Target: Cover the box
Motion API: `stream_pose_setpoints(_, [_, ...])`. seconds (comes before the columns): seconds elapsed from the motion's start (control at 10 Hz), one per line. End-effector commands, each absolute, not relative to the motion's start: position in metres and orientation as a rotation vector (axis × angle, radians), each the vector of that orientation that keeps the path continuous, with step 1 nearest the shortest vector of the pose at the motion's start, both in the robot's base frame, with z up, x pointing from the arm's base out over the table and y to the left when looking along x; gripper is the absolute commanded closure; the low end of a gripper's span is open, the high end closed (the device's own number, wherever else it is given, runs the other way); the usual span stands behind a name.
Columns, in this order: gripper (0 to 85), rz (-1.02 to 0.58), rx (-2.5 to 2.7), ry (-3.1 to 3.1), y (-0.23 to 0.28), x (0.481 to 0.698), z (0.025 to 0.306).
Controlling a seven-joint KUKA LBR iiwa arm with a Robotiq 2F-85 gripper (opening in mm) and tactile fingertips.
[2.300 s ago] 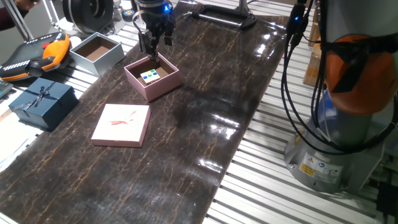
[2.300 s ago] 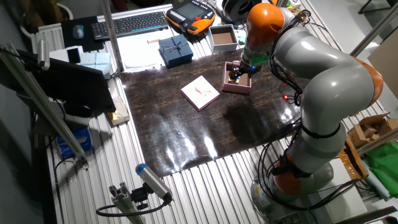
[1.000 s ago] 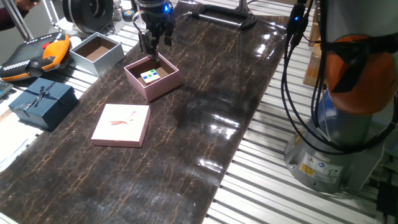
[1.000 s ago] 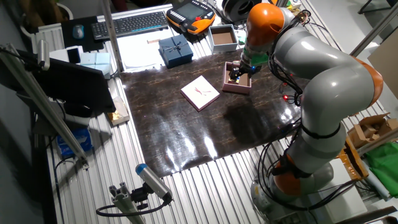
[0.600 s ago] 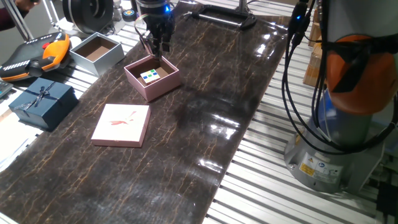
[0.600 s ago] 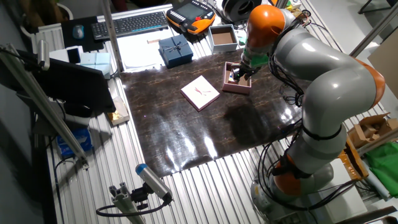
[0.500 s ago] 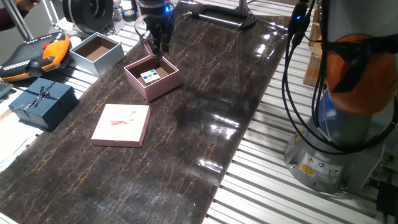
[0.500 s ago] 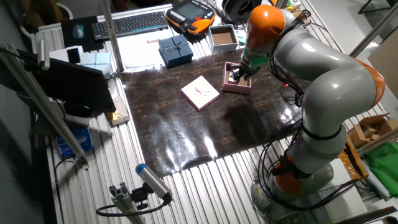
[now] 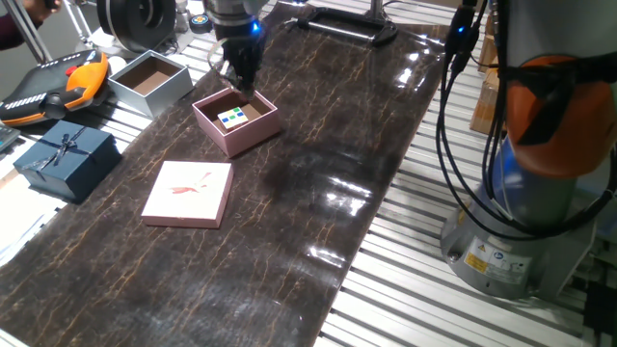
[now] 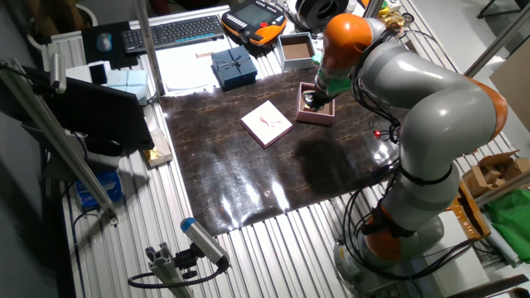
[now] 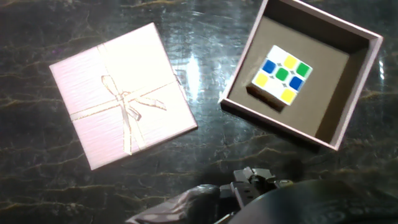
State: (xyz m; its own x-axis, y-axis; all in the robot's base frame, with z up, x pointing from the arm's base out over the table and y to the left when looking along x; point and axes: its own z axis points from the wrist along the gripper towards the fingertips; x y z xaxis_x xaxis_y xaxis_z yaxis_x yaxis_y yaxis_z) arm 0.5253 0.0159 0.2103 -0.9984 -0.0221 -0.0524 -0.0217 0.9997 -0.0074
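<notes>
The pale pink box (image 9: 253, 131) stands open on the dark mat, with a coloured puzzle cube (image 9: 232, 118) on its dark floor. Its pink lid (image 9: 189, 193), marked with a thin bow, lies flat on the mat in front of the box and apart from it. My gripper (image 9: 241, 85) hangs well above the box's far rim, shut and empty. In the other fixed view the gripper (image 10: 310, 101) is over the box (image 10: 315, 118), and the lid (image 10: 267, 122) lies to its left. The hand view shows the lid (image 11: 121, 102) at left, and the box (image 11: 280, 126) with the cube (image 11: 281, 76) at right.
A grey box with a brown inside (image 9: 149, 82) stands at the back left. A dark blue box with a bow (image 9: 66, 159) sits left of the mat. An orange and black pendant (image 9: 53, 87) lies beyond it. The arm's base (image 9: 525, 193) and cables stand at the right.
The hand has turned about its axis, sunk slightly and shifted a little left over the box's far rim. The box, cube and lid have not moved.
</notes>
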Motion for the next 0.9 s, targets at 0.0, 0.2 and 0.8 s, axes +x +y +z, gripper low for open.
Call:
stream_pose_setpoints(0.0, [84.3, -0.004, -0.058, 3.089, 0.017, 0.528, 0.206])
stream_pose_setpoints(0.2, [84.3, 0.009, -0.119, 3.090, 0.018, 0.533, 0.198])
stream_pose_setpoints(0.8, [84.3, -0.144, -0.281, 3.079, 0.037, 0.541, 0.186])
